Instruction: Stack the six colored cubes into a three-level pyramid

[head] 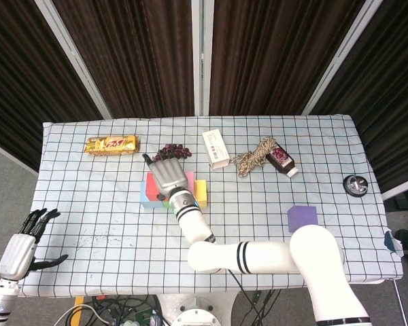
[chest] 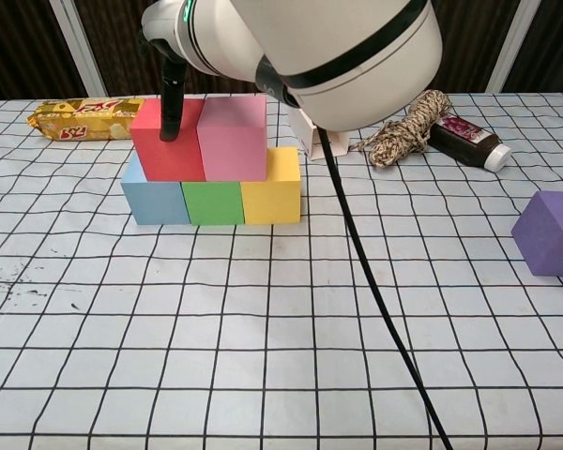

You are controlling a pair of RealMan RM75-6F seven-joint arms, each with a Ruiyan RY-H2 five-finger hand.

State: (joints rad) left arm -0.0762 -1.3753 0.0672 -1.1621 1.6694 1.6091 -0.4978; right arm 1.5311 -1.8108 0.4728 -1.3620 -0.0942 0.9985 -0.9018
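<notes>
Six cubes [chest: 233,138], one snack bar [chest: 78,116], one twine bundle [chest: 408,131].

Right hand [head: 167,174] sits over the cube stack [chest: 211,169], blocking its top; purple cube [chest: 552,232] stands alone, reachable all round.

Matt foam-like purple cube [chest: 554,232], glossy foil snack wrapper [head: 112,145], checked cloth tablecloth [chest: 263,356]
</notes>
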